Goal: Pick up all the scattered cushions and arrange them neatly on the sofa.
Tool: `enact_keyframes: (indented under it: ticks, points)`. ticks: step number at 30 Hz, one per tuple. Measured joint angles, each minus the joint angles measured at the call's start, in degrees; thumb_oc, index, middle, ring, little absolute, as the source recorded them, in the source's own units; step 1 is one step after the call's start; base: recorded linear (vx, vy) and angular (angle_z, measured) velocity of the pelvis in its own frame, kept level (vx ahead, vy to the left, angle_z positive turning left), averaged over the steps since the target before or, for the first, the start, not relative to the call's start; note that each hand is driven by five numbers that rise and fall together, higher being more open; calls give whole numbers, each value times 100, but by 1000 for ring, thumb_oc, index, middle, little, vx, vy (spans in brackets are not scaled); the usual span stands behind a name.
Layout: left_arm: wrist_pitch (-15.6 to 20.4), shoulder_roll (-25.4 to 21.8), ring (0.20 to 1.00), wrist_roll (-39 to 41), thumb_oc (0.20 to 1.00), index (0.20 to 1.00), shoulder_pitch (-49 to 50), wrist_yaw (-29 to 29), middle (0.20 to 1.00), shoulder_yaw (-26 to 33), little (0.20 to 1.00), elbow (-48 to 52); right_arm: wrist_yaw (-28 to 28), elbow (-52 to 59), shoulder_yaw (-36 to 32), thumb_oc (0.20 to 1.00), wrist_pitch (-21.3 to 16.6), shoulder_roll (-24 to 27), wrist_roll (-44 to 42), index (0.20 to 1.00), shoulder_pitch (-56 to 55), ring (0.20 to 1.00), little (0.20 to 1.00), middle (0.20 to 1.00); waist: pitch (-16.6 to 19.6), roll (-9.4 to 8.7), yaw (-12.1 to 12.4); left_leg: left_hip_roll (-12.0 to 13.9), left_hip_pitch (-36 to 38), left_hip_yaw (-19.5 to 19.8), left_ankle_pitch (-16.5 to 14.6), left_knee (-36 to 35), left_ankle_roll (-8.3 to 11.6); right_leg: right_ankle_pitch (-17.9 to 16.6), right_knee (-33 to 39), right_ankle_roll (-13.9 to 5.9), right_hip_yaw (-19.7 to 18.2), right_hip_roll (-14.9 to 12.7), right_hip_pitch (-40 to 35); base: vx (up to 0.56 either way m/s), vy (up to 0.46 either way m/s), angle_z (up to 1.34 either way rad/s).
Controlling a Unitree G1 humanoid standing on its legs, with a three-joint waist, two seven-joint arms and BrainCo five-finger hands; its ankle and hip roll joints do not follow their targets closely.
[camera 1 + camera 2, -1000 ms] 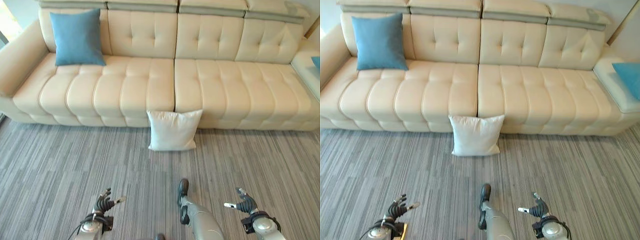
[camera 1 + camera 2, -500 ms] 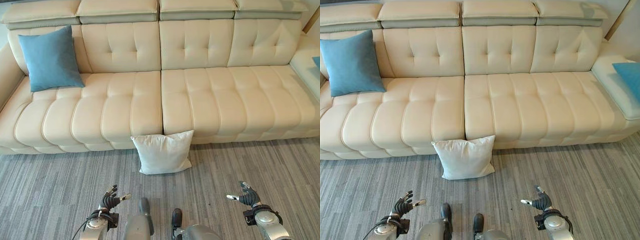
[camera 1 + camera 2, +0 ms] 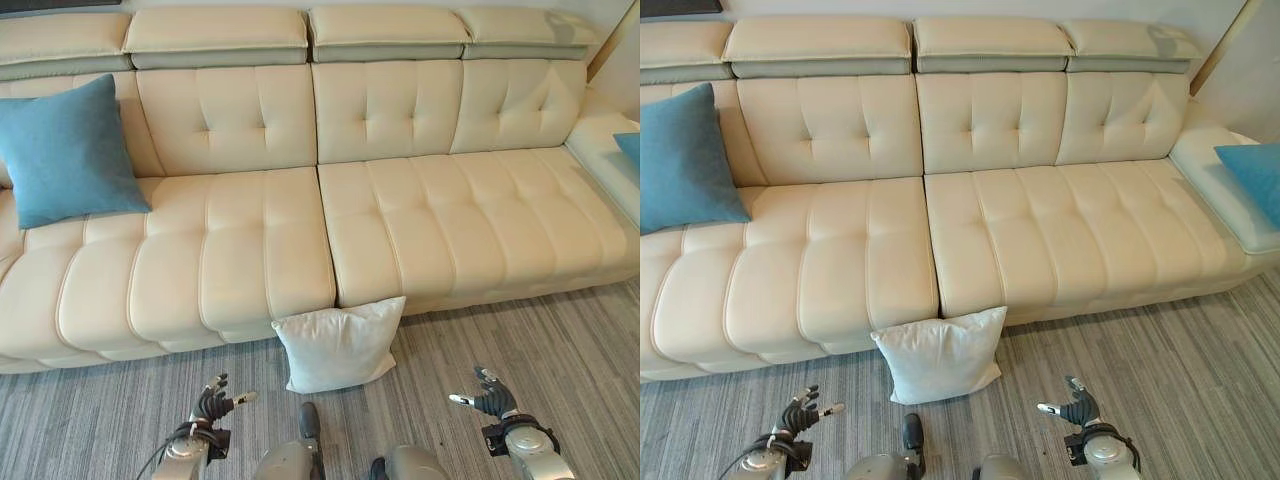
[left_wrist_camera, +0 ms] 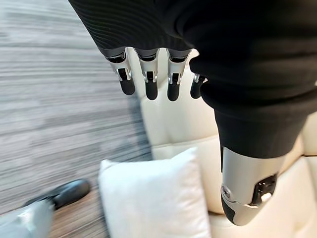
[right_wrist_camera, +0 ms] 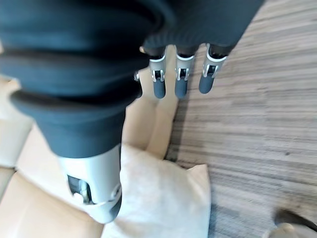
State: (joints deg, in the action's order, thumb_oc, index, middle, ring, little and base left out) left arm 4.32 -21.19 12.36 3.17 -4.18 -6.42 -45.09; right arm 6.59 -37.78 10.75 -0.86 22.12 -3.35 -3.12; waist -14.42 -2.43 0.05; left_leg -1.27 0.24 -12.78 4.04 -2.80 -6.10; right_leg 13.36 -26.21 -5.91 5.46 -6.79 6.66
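A white cushion (image 3: 340,345) stands on the grey carpet, leaning against the front of the cream sofa (image 3: 420,230) at its middle seam. A blue cushion (image 3: 62,152) rests upright against the backrest at the sofa's left end. Another blue cushion (image 3: 1252,178) lies on the sofa's right corner section. My left hand (image 3: 210,404) hovers high over the carpet, left of the white cushion, open and holding nothing. My right hand (image 3: 488,398) hovers to the cushion's right, also open and holding nothing. Both wrist views show the white cushion (image 4: 153,198) (image 5: 163,198) beyond straight fingers.
The striped grey carpet (image 3: 560,350) runs along the sofa's front. The sofa's seat between the blue cushions is bare.
The camera has moved closer to the sofa and shifted, so the sofa and white cushion sit lower and larger in view. Both hands keep their pose.
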Motion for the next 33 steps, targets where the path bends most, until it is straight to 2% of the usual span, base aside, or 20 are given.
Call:
enact_keyframes:
  ticks: [1, 2, 3, 6, 7, 9, 11, 13, 15, 16, 17, 19, 22, 23, 24, 25, 26, 28, 30, 33]
  points:
    - [0, 0, 1000, 0, 1000, 1000, 23, -18, 1000, 16, 1000, -26, -1, 1, 0, 1000, 0, -4, -4, 1000, 7, 1000, 1000, 1000, 5, 15, -7, -1, 7, 76, -52, -11, 48, -40, 311, 1, -9, 29, 89, 118, -58, 21]
    - [-3, 1, 1000, 1, 1000, 1000, 30, -28, 1000, 24, 1000, -81, -1, -2, -6, 1000, 0, 3, -4, 1000, 20, 1000, 1000, 1000, 2, -10, -42, -9, -8, 102, -38, -9, 29, -228, 794, 3, -35, 38, 187, 106, -78, 25]
    - [-1, 3, 1000, 2, 1000, 1000, 40, -29, 1000, 24, 1000, -126, 0, 0, -5, 1000, 3, 10, -4, 1000, 49, 1000, 1000, 1000, -12, -18, -46, -19, -2, 168, -66, -7, 53, -349, 986, 3, -76, 15, 344, 121, -101, 30]
    - [-9, 3, 1000, 3, 1000, 1000, 178, -34, 1000, 41, 1000, -244, 1, -15, -9, 1000, 5, 5, -4, 1000, 10, 1000, 1000, 1000, -15, -117, -68, -111, 76, 265, -112, 71, 80, -1071, 1682, -36, -75, -182, 318, 87, -112, 31]
    - [-5, -4, 1000, 4, 1000, 1000, 279, -35, 1000, 72, 1000, -237, 0, -63, -9, 1000, 6, -4, -4, 1000, -18, 1000, 1000, 1000, 21, -186, -53, -152, 157, 302, -189, 55, 154, -1190, 1808, 2, -51, -220, 227, 48, -76, 18]
    - [-5, 6, 1000, 6, 1000, 1000, 360, -39, 1000, 189, 1000, -242, 12, -175, -33, 1000, 5, -4, -4, 1000, -2, 1000, 1000, 1000, 38, -240, -24, -142, 181, 372, -269, 76, 266, -1742, 2080, 55, -42, -196, 77, 87, -136, 14]
    - [6, 32, 1000, 14, 1000, 1000, 364, -47, 1000, 220, 1000, -218, 17, -181, -98, 1000, 7, 55, -5, 1000, -47, 1000, 1000, 1000, 79, -138, 8, 61, 170, 483, -295, 112, 419, -1817, 2374, 84, 136, -2, -113, 47, -157, 26]
    - [7, -1, 1000, 21, 1000, 1000, 313, -81, 1000, 221, 1000, -225, 21, -176, -58, 1000, 0, 151, -4, 1000, 25, 1000, 1000, 1000, 81, -117, 32, 221, -22, 579, -346, 247, 572, -1831, 2459, 122, 257, 137, -115, -94, -104, 15]
    - [14, 8, 1000, 24, 1000, 1000, 255, -87, 1000, 217, 1000, -213, 29, -177, -67, 1000, 1, 267, -2, 1000, 86, 1000, 1000, 1000, 68, -122, 48, 297, -123, 595, -328, 343, 598, -1868, 2465, 192, 312, 232, -53, -300, -151, 13]
    - [35, -41, 1000, 72, 1000, 1000, 67, -124, 1000, 126, 1000, -217, 58, -177, 21, 1000, -19, 379, 6, 1000, 184, 1000, 1000, 1000, 36, -155, 38, 351, -471, 638, -341, 630, 729, -1850, 2342, 295, 401, 209, 177, -245, -118, 19]
    - [62, -90, 1000, 167, 1000, 1000, -75, -157, 1000, 59, 1000, -210, 85, -250, 58, 1000, -44, 459, 7, 1000, 293, 1000, 1000, 1000, -7, -86, 65, 384, -806, 706, -400, 885, 718, -1814, 2191, 357, 449, 224, 400, -215, -118, 37]
    - [140, -327, 1000, 348, 1000, 1000, -644, -273, 1000, -116, 1000, -155, 213, -623, 132, 1000, -44, 718, -4, 1000, 847, 1000, 1000, 1000, -204, -90, 32, 397, -1718, 900, -489, 1374, 796, -1673, 1678, 483, 598, 160, 1281, -161, -105, 42]
    - [195, -568, 1000, 696, 1000, 1000, -1436, -425, 1000, -144, 1000, -117, 351, -1043, 198, 1000, -25, 963, -84, 1000, 1819, 1000, 1000, 1000, -849, -48, 55, 414, -2405, 930, -523, 1792, 811, -1665, 1131, 554, 610, 118, 2001, -61, -73, 9]
    - [226, -650, 1000, 791, 1000, 1000, -1585, -470, 1000, -241, 1000, -126, 392, -1138, 189, 1000, -32, 1022, -143, 1000, 2085, 1000, 1000, 1000, -973, -10, 54, 416, -2634, 943, -602, 1998, 772, -1544, 953, 662, 586, 90, 2234, -116, -36, -2]
    - [320, -658, 1000, 943, 1000, 1000, -1757, -531, 1000, -255, 1000, -154, 479, -1222, 214, 1000, -36, 1070, -290, 1000, 2359, 1000, 1000, 1000, -1031, 4, 34, 444, -2922, 899, -613, 2150, 773, -1513, 758, 599, 598, 47, 2516, -271, -57, 2]
    - [367, -674, 1000, 1043, 1000, 1000, -2025, -578, 1000, -324, 1000, -284, 536, -1374, 205, 1000, -84, 1162, -408, 1000, 2693, 1000, 1000, 1000, -1099, 56, 22, 443, -3284, 923, -669, 2384, 770, -1435, 563, 662, 596, 28, 2882, -154, -21, 2]
    - [415, -660, 1000, 1184, 1000, 1000, -2240, -625, 1000, -273, 1000, -315, 611, -1473, 224, 1000, -94, 1165, -552, 1000, 3031, 1000, 1000, 1000, -1221, 71, 17, 479, -3544, 887, -680, 2550, 769, -1457, 376, 630, 594, 1, 3124, -190, -29, 6]
    - [471, -746, 1000, 1568, 1000, 1000, -2932, -788, 1000, -386, 1000, -580, 820, -1801, 427, 1000, -116, 1209, -949, 1000, 3975, 1000, 1000, 1000, -1367, 65, -87, 528, -4561, 883, -808, 3221, 735, -1323, -201, 741, 555, -51, 4139, -96, -20, 1]
    - [498, -801, 1000, 1782, 1000, 1000, -3453, -892, 1000, -466, 1000, -630, 934, -1844, 491, 1000, -116, 1192, -1203, 1000, 4576, 1000, 1000, 1000, -1515, 68, -115, 562, -5181, 894, -809, 3605, 725, -1375, -550, 694, 534, -65, 4722, -38, -9, 0]
    - [531, -828, 1000, 2030, 1000, 1000, -4102, -1008, 1000, -489, 1000, -667, 1153, -1851, 609, 1000, -141, 1166, -1553, 1000, 5343, 1000, 1000, 1000, -1707, 35, -118, 614, -5944, 904, -999, 4255, 699, -1264, -1116, 834, 460, -94, 5479, -11, -5, -4]
